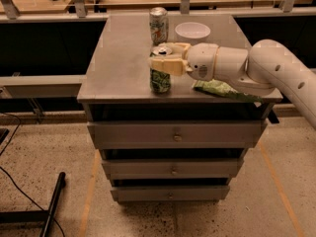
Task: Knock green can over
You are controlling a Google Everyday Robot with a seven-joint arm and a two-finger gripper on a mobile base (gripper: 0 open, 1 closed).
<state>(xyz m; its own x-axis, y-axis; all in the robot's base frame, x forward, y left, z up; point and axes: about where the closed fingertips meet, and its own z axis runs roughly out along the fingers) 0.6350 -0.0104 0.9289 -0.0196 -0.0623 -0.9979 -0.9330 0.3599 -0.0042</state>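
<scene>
Over the grey desk (pixel 118 63), in from the right on a white arm (pixel 276 68): tool (pixel 161 55) closing, straddling the upper part of the green can (pixel 160 81). Upright near the front edge, mottled leafy green throughout, silver-rimmed top.

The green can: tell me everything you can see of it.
The green can is a soda can, metal by its look, with a mottled leafy green body and a silver top rim. It stands upright near the front edge of the grey cabinet top, in front of a silver-white can. The end effector reaches in from the right at its upper part and hides a band of it; contact cannot be judged.
</scene>
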